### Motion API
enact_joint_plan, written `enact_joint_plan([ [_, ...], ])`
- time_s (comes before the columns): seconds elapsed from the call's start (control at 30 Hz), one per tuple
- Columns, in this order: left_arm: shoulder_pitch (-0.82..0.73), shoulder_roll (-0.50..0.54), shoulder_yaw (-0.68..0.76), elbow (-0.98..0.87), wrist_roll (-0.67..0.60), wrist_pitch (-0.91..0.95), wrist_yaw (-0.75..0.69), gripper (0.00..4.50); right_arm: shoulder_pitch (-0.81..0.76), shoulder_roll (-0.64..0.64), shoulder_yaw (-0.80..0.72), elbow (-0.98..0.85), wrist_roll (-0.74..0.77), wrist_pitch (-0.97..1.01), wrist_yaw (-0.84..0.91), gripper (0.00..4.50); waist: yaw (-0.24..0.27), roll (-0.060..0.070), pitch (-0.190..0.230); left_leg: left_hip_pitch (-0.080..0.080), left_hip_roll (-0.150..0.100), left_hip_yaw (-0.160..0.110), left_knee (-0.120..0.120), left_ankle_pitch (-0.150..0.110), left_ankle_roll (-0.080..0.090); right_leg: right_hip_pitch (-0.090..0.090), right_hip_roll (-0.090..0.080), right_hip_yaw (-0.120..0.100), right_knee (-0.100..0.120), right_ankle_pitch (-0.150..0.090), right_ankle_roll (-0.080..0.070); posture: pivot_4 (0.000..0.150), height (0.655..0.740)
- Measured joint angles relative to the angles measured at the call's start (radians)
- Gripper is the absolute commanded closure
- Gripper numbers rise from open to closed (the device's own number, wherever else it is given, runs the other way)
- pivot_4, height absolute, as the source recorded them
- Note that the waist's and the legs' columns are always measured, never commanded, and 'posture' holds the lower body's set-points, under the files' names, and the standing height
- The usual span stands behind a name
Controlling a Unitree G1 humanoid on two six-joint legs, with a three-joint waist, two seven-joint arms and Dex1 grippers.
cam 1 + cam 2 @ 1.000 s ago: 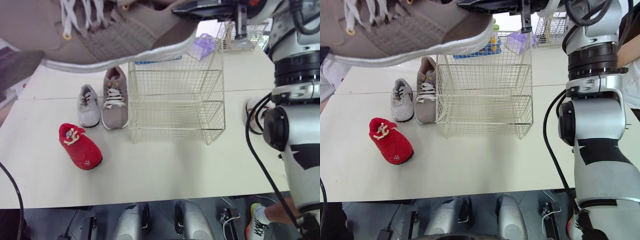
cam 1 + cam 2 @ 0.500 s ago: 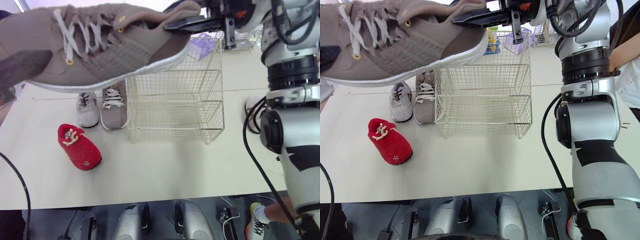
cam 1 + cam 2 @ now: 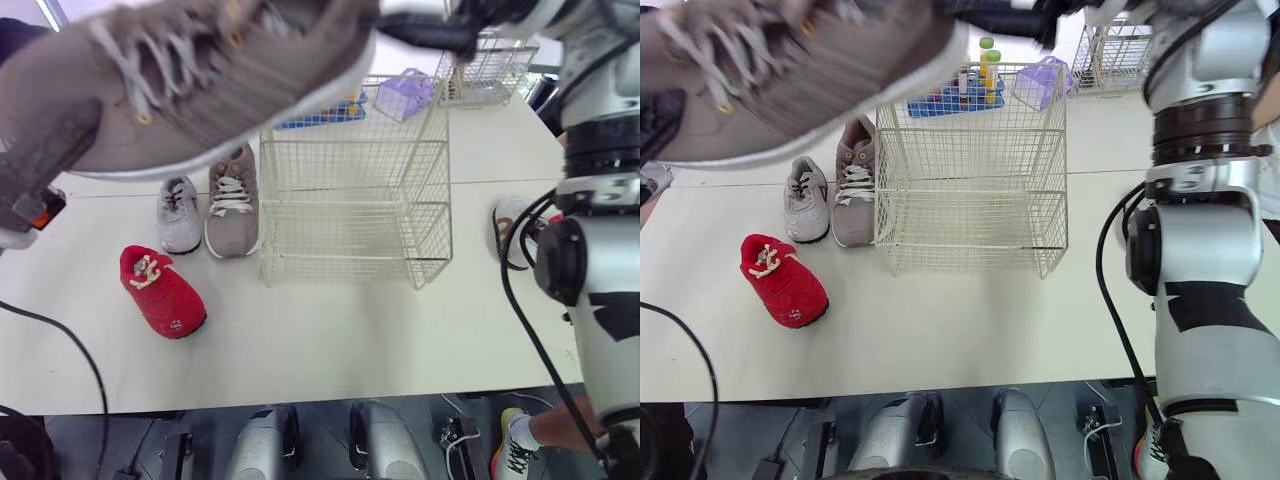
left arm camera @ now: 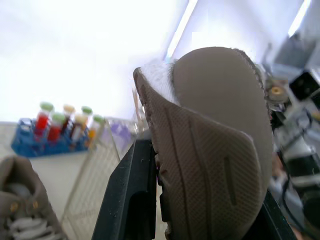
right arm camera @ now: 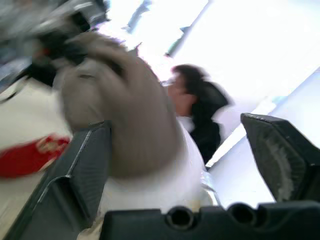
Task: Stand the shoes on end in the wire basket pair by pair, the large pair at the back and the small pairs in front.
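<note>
My left gripper clamps the large taupe mesh trainer across its ribbed rubber sole, arm raised high, with the shoe tilted well above the cream wire basket. My right gripper is spread wide at the heel.

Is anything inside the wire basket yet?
No shoes show inside the cream wire basket; the bare table is visible through its mesh. The large taupe sneaker, held up close to the camera, covers the basket's back left top corner.

place: lab | signs: test-tube rack on white worktable
</note>
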State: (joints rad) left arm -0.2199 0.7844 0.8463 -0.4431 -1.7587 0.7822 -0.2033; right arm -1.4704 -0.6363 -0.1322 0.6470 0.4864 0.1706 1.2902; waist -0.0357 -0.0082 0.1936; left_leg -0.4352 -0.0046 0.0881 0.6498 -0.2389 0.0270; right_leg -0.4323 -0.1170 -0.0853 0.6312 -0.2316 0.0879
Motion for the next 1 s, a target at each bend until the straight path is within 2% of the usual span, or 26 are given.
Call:
enact_joint_plan([
  [0.1,0.054,-0.089,0.000,-0.079,-0.007,-0.071,0.035,3.55,0.158,-0.009,-0.098,-0.083,0.073,0.178,-0.128,0.34,0.000,-0.001,-0.001,0.002,0.000,0.000,0.000,-0.001,0.001,0.003,-0.001,0.000,-0.002,0.000,0.000,0.150,0.7371],
  [0.17,0.056,-0.167,-0.021,-0.108,-0.007,-0.126,0.038,3.55,0.292,0.058,-0.146,-0.159,0.152,0.325,-0.225,0.34,-0.008,-0.001,-0.001,0.003,0.000,0.000,0.001,0.001,0.004,0.004,0.000,0.000,0.000,0.001,-0.001,0.150,0.7371],
  [0.23,0.036,-0.201,-0.062,-0.119,0.008,-0.173,0.035,3.55,0.379,0.138,-0.179,-0.236,0.244,0.449,-0.311,0.34,-0.005,0.002,0.001,0.004,0.000,0.000,0.001,0.002,0.003,0.004,0.001,-0.001,0.002,0.001,-0.001,0.150,0.7371],
  [0.37,-0.047,-0.253,-0.152,-0.104,0.079,-0.236,0.017,3.55,0.435,0.264,-0.188,-0.415,0.366,0.566,-0.427,0.34,0.003,0.003,0.000,0.004,0.001,0.000,0.002,0.003,0.004,0.004,0.004,-0.001,0.003,0.001,-0.001,0.150,0.7371],
  [0.4,-0.067,-0.265,-0.172,-0.096,0.095,-0.254,0.009,3.55,0.444,0.281,-0.182,-0.463,0.388,0.587,-0.454,0.16,0.010,0.003,0.000,0.004,0.001,0.001,0.003,0.002,0.005,0.004,0.004,-0.001,0.002,0.001,-0.001,0.150,0.7371],
  [0.6,-0.136,-0.338,-0.282,-0.032,0.163,-0.311,-0.025,3.55,0.509,0.469,-0.127,-0.645,0.496,0.657,-0.626,0.16,0.026,0.001,-0.001,0.002,0.001,0.001,0.012,-0.001,0.009,0.007,0.008,-0.002,0.004,0.001,-0.001,0.150,0.7371],
  [1.0,-0.135,-0.351,-0.323,-0.009,0.181,-0.329,-0.055,3.55,0.480,0.579,-0.049,-0.659,0.461,0.515,-0.693,0.16,0.024,0.000,-0.001,0.001,0.001,0.001,0.015,-0.002,0.012,0.007,0.008,-0.002,0.003,0.002,0.001,0.150,0.7371],
])
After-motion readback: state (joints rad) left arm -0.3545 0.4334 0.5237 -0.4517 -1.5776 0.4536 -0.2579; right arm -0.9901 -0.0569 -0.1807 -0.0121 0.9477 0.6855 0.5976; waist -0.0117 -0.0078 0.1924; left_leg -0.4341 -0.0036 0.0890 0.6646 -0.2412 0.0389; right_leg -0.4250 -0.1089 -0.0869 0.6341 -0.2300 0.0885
